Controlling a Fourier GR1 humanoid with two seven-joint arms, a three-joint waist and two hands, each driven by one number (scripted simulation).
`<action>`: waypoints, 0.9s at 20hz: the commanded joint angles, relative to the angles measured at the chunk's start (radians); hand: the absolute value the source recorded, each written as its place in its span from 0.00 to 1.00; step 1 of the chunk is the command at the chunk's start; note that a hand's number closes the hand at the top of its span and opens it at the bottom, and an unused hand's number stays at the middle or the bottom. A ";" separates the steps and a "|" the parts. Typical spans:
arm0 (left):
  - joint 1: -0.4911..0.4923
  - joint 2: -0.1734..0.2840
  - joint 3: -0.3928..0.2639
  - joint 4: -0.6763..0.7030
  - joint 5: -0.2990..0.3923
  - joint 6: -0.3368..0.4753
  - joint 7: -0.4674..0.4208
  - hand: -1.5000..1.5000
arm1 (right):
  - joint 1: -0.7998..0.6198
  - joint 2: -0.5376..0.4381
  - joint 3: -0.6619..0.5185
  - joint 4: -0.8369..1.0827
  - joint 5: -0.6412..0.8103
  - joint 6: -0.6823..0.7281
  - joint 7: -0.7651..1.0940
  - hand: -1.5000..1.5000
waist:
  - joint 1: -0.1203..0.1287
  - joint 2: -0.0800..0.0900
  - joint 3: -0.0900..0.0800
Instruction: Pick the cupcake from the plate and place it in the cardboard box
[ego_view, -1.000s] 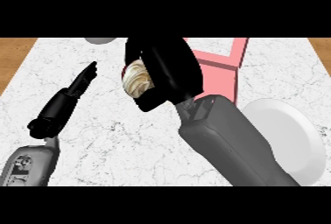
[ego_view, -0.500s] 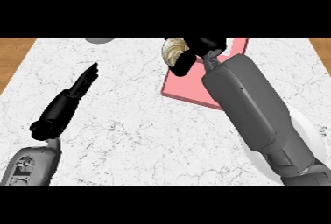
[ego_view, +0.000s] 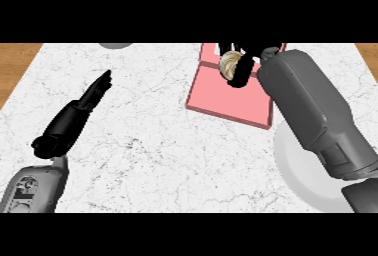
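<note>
Cupcake (ego_view: 232, 64) held in right hand (ego_view: 244, 65), over box (ego_view: 230, 97).

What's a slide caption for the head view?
Right hand holds the cupcake above the pink box; plate empty.

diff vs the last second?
Right hand carried the cupcake right and away, from over the counter's middle to above the pink box; fingers still curled round it. Plate less exposed. Left hand unchanged, open.
</note>
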 joint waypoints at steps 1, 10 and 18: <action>0.011 -0.014 -0.004 0.000 -0.006 0.008 -0.009 0.50 | -0.071 -0.063 -0.022 0.159 -0.002 0.104 -0.106 0.00 | 0.007 0.003 0.000; 0.004 -0.024 -0.002 0.002 -0.009 0.014 0.005 0.50 | -0.046 -0.004 -0.190 0.136 -0.177 0.020 -0.386 0.00 | -0.006 0.001 0.002; 0.008 -0.016 -0.002 0.010 -0.014 0.006 -0.019 0.50 | -0.067 0.048 -0.605 0.235 -0.567 -0.023 -0.261 0.00 | -0.003 0.005 0.001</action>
